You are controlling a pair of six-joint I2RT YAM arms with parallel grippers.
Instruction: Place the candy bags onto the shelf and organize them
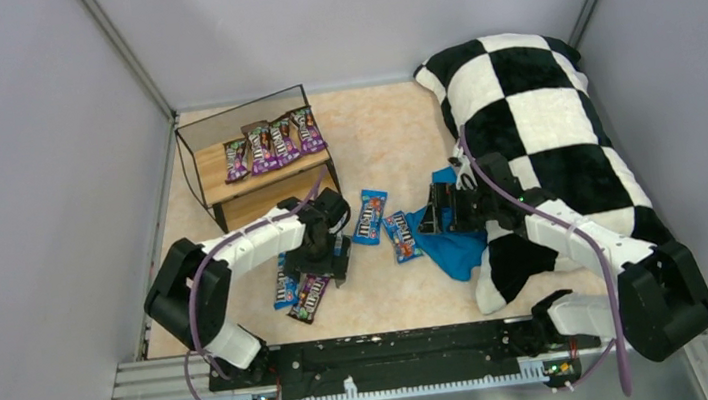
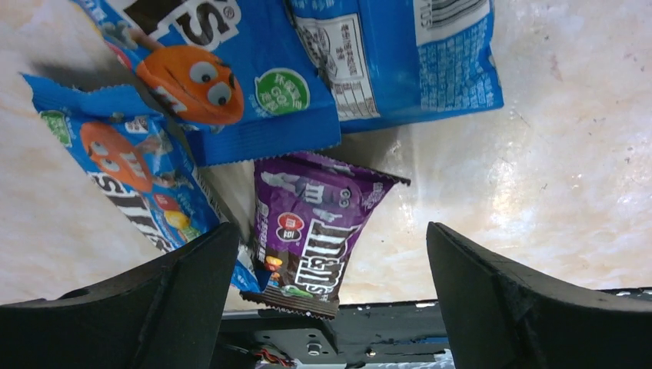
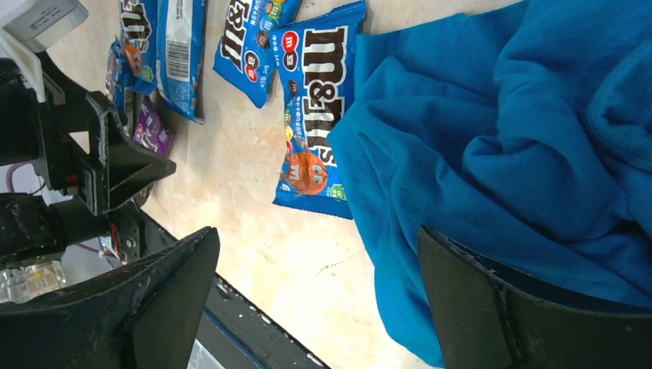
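Table point(image 1: 392, 125): beige, marbled and glossy with glare. Grey walls close three sides, and bare floor lies between the shelf and the pillow.
Checkered pillow point(image 1: 531, 109): plump, soft and black-and-white. It fills the right side along the wall.
Shelf point(image 1: 216, 175): a thin black wire frame with two light wooden boards, standing in the far left corner.
Blue cloth point(image 3: 523, 154): plain, crumpled fabric lying against the pillow's near left edge.
Shelved candy bags point(image 1: 273, 144): four purple glossy packets in a row, side by side, on the top board.
Loose candy bags: crinkled rectangles with serrated ends, lying flat on the table.
- Two blue ones point(image 1: 369, 216) are mid-table, and the nearer point(image 3: 311, 115) meets the cloth's edge.
- A blue cluster point(image 2: 231, 69) overlaps just beside a purple packet point(image 2: 311, 231) near the left front.
Left end effector point(image 2: 330, 231): black fingers spread wide and empty, over the purple packet.
Right end effector point(image 3: 317, 234): fingers spread and empty, straddling the cloth's edge and bare table.
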